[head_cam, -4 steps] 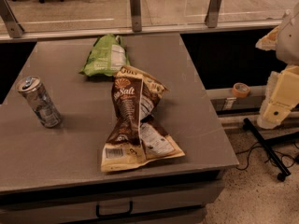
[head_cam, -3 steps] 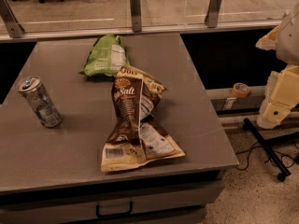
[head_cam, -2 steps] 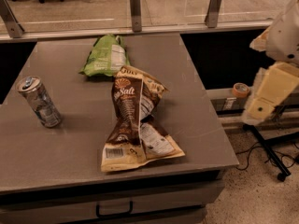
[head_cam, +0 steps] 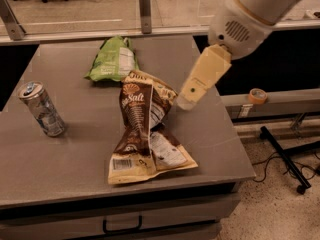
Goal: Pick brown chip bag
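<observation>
The brown chip bag lies crumpled and lengthwise on the grey table, right of centre, with white "Salt" lettering on its upper part and a barcode at its near end. My gripper is at the tip of a cream-coloured arm link that reaches in from the upper right. It hangs just right of the bag's upper end, above the table, and holds nothing that I can see.
A smaller light-green chip bag lies behind the brown one. A silver drink can stands tilted at the left. The table's right edge is close to the gripper. An orange tape roll and floor cables are on the right.
The arm has swung in from the far right, beyond the table, to over the table beside the brown bag's upper end. The bags and the can have not moved.
</observation>
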You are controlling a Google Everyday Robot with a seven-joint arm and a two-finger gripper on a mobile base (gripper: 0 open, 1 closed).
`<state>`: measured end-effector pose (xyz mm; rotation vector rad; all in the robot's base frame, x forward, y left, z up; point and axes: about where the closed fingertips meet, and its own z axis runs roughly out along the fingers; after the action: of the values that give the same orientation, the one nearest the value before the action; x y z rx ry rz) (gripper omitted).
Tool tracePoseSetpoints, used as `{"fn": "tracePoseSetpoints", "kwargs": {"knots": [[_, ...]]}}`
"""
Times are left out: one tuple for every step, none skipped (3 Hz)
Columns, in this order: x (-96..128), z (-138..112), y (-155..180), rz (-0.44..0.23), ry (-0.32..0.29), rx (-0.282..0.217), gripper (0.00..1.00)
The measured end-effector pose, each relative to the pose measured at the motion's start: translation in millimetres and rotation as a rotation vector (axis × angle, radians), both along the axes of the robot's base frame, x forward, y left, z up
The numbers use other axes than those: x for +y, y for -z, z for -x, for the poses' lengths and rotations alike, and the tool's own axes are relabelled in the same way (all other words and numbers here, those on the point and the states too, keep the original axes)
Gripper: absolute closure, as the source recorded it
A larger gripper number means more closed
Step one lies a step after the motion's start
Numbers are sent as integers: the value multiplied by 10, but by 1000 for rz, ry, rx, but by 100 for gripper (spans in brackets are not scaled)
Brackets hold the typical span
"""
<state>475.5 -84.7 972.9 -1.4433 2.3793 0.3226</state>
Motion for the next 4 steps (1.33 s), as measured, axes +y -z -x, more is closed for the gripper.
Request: {"fn": "tracePoseSetpoints", "kwargs": {"knots": [[89,-11,-14,-16,61,23,0],[146,-13,-21,-36,21,39,0],[361,2,25,-80,24,129,0],[498,34,128,-97,165,253,0]]}}
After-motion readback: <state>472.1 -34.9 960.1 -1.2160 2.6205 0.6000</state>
